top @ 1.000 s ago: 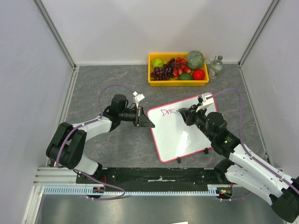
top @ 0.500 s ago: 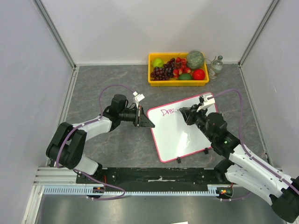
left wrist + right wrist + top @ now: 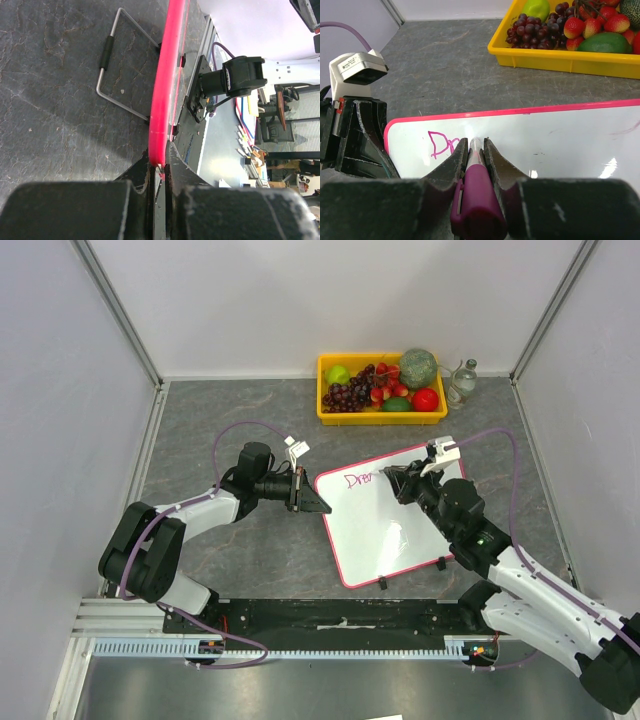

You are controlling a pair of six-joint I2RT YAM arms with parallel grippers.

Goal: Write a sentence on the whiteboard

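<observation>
Whiteboard (image 3: 390, 530) is propped up at a slant on the grey table (image 3: 230, 410), between the two arms and turned at an angle to the table's edges. It is placed nearer than the tray (image 3: 322, 390) and well apart from it. Its white face is bordered by a thin pink-red rim, and two small black clips (image 3: 381, 583) are seen on its near edge. In the left wrist view a bent wire bracket (image 3: 107, 65) with a black sleeve is seen against the table, its ends reaching the board's rim.

The yellow tray is set against the far wall and is filled with fruit (image 3: 385, 385): grapes, strawberries, a green apple, a red round fruit and a large green one. A small clear bottle (image 3: 461, 382) is stood just beside the tray's right end.

The left gripper (image 3: 322, 506) is held at the board's left edge. Its jaws are clenched on the rim, which is seen pinched between the two fingers in the left wrist view.

The right gripper (image 3: 476, 150) is held over the far part of the board, and a marker (image 3: 477, 200) with a purple body is clamped between its fingers. The marker is pointed forward at the white surface, just right of the writing; whether the tip is touching cannot be told.

The sentence (image 3: 358, 479) is begun in thin magenta strokes near the board's far left corner. Only its first few letters, "Dre", are written, and the rest of the face is left white.
</observation>
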